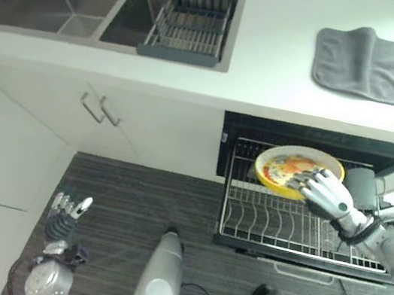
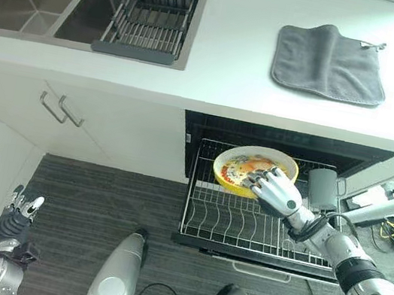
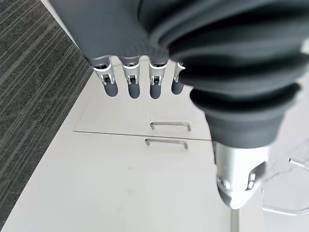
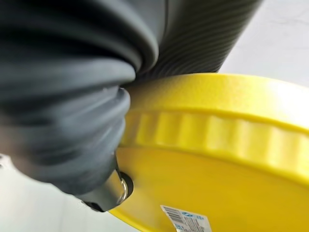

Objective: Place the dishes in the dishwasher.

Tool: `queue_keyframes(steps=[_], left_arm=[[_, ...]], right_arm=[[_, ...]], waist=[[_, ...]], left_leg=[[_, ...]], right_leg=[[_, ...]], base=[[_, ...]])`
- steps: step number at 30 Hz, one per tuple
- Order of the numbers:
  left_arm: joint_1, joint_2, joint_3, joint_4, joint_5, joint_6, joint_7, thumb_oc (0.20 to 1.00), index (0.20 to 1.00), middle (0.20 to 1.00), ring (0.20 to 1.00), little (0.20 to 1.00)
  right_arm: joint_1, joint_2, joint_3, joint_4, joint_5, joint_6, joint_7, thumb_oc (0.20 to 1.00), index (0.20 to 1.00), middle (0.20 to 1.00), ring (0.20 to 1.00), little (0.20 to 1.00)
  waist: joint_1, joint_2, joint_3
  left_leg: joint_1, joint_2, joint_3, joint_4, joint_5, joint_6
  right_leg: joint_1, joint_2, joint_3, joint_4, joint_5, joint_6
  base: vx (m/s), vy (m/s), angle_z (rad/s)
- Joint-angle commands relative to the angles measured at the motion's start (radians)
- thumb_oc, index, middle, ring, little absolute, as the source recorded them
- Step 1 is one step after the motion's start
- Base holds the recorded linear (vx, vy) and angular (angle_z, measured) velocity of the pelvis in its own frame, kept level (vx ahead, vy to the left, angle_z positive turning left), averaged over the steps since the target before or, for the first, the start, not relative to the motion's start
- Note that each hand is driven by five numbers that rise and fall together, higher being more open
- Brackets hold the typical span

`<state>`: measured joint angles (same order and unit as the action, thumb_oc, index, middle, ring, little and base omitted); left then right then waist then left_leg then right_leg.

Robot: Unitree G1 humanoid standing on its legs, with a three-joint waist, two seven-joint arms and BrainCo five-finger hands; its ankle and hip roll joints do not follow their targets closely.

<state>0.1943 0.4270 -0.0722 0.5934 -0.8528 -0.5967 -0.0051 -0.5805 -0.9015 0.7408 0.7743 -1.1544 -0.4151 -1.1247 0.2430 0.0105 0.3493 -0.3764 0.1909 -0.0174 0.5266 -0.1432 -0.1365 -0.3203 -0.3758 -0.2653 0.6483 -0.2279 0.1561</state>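
plate: our right hand (image 2: 275,191) has its fingers curled over the near rim of the yellow plate (image 1: 289,166), held above the dishwasher rack (image 1: 275,222) | feel: looks like light stiff plastic — probably slick, so we'd hold the rim | left hand (image 1: 68,207): low by the floor, fingers straight, empty

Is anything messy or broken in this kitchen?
Nothing looks broken or spilled. The yellow plate is tilted over the dishwasher rack only because the right hand grips it. The grey cloth lies slightly rumpled.
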Motion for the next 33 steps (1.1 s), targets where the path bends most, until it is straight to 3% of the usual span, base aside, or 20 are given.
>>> queue_keyframes(steps=[1, 7, 14, 15, 26, 33], left_arm=[[-0.005, 0.062, -0.02, -0.038, -0.022, -0.086, -0.012, 1.0, 1.0, 1.0, 1.0, 1.0], [-0.022, 0.072, -0.037, -0.076, -0.053, -0.099, 0.002, 1.0, 1.0, 1.0, 1.0, 1.0], [-0.064, 0.131, -0.026, -0.136, -0.084, -0.1, -0.035, 1.0, 1.0, 1.0, 1.0, 1.0], [-0.067, 0.133, -0.031, -0.145, -0.081, -0.101, -0.031, 1.0, 1.0, 1.0, 1.0, 1.0], [-0.127, 0.213, -0.008, -0.317, -0.047, -0.089, 0.0, 1.0, 1.0, 1.0, 1.0, 1.0], [-0.126, 0.243, 0.031, -0.362, -0.048, -0.077, -0.013, 1.0, 1.0, 1.0, 1.0, 1.0]], right_arm=[[-0.066, 0.029, -0.005, 0.001, 0.098, 0.032, -0.018, 0.2, 0.2, 0.2, 0.2, 0.2], [-0.138, 0.032, 0.059, 0.057, 0.096, 0.018, 0.041, 0.2, 0.2, 0.2, 0.2, 0.2], [-0.247, 0.056, 0.155, 0.131, 0.088, 0.022, 0.046, 0.2, 0.2, 0.2, 0.2, 0.2], [-0.256, 0.062, 0.16, 0.136, 0.088, 0.022, 0.05, 0.2, 0.2, 0.2, 0.2, 0.2], [-0.367, 0.13, 0.151, 0.209, 0.1, 0.142, 0.001, 0.2, 0.2, 0.2, 0.2, 0.2], [-0.405, 0.117, 0.156, 0.209, 0.139, 0.139, 0.035, 0.2, 0.2, 0.2, 0.2, 0.2]], waist=[[0.013, -0.002, -0.021], [0.031, 0.009, 0.014], [0.077, -0.013, 0.07], [0.082, -0.013, 0.073], [0.143, -0.031, 0.135], [0.162, -0.042, 0.152]], left_leg=[[-0.057, -0.031, -0.024, 0.081, 0.028, 0.055], [-0.129, -0.057, -0.048, 0.116, 0.032, 0.061], [-0.228, -0.079, -0.076, 0.138, 0.032, 0.08], [-0.226, -0.081, -0.077, 0.154, 0.003, 0.078], [-0.376, -0.121, -0.109, 0.211, 0.006, 0.104], [-0.427, -0.123, -0.121, 0.232, 0.008, 0.112]], right_leg=[[-0.021, 0.059, -0.027, 0.022, 0.05, -0.094], [-0.095, 0.05, -0.018, 0.063, 0.046, -0.1], [-0.19, 0.047, -0.031, 0.106, 0.047, -0.103], [-0.188, 0.047, -0.026, 0.122, 0.023, -0.094], [-0.304, 0.052, -0.045, 0.164, 0.042, -0.085], [-0.345, 0.064, -0.042, 0.18, 0.044, -0.084]], base=[[-0.02, -0.022, 0.11], [-0.08, 0.006, 0.05], [-0.11, -0.108, 0.1], [-0.01, -0.052, 0.1], [-0.07, -0.119, 0.07], [-0.02, -0.091, 0.0]])
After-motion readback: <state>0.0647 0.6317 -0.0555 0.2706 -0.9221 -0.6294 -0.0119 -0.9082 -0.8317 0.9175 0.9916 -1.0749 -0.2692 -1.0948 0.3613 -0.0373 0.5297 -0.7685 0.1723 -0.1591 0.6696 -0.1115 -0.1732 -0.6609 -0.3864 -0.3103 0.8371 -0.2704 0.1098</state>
